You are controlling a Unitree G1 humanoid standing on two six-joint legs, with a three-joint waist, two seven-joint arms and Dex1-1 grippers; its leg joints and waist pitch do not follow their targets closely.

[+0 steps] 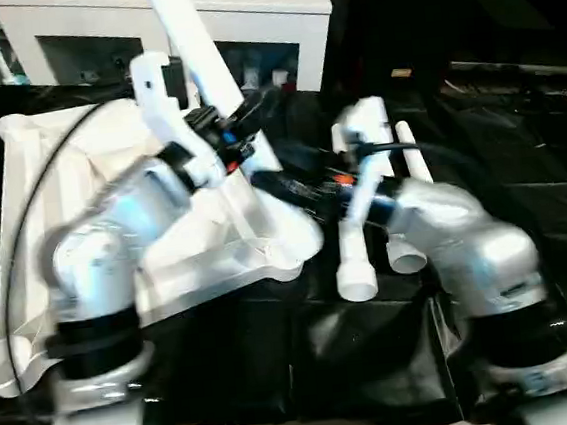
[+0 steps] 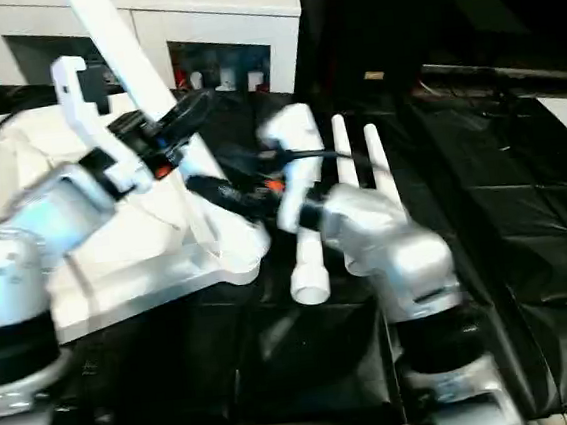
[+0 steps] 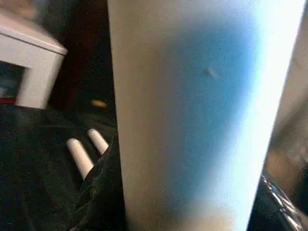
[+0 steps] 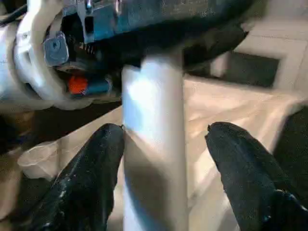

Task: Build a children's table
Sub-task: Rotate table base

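leg being seated in a corner socket

the left gripper (image 1: pixel 217 128) is clamped on an upright leg (image 1: pixel 185 41) above the tabletop (image 1: pixel 70 183). the right gripper (image 4: pixel 163 144) is spread around its lower part, one finger touching. pressing down is judged next.

1. White table board (image 1: pixel 80 182) with ribbed underside: one.
2. White legs: four can be counted. One leg (image 1: pixel 186 31) stands up, and three legs (image 1: pixel 355 271) (image 1: pixel 415 160) lie side by side on the black cover; whether the robot's right arm hides another cannot be told.
3. Claws: two, the left claw (image 2: pixel 188 109) and the right claw (image 4: pixel 163 144).
4. White cabinet (image 1: pixel 274 12): one.
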